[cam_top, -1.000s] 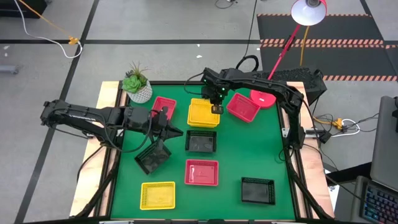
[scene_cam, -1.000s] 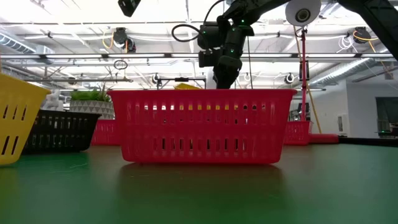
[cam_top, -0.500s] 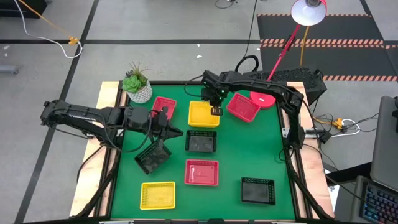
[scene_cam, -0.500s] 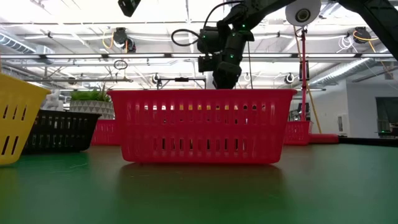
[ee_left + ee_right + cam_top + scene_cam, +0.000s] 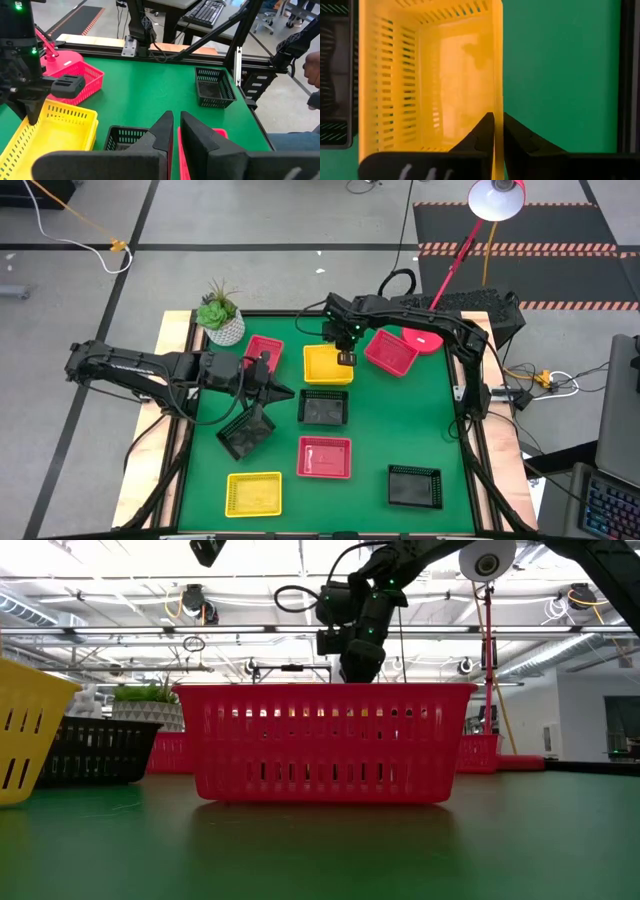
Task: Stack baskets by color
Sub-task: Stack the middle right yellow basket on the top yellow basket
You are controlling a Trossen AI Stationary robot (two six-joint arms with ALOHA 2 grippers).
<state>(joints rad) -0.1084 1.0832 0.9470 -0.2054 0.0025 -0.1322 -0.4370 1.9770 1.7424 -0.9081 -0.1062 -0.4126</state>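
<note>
Over the back of the green tabletop (image 5: 440, 420), right hand (image 5: 346, 358) straddling one side wall of a yellow basket (image 5: 325, 366), one finger inside, one outside. Impossible to tell whether clamped on that wall or just loosened. Seated flat on the green, between a red basket (image 5: 262, 350) near the potted plant (image 5: 220, 315) and a second red basket (image 5: 392, 352) beside the red lamp base (image 5: 425, 337).

On the left side, left hand (image 5: 268, 392) poised above the tabletop, closed to a thin slit with nothing seen in it. Just below it in the high view, a black basket (image 5: 245, 432) turned askew; whether touching it, unclear.

Elsewhere: another black basket (image 5: 324, 407) mid-table, directly in front of the yellow one; a third red basket (image 5: 324, 457) nearer the front; a lone yellow basket (image 5: 253, 493) at the front left; a third black basket (image 5: 414, 486) at the front right. All well apart from each other.
</note>
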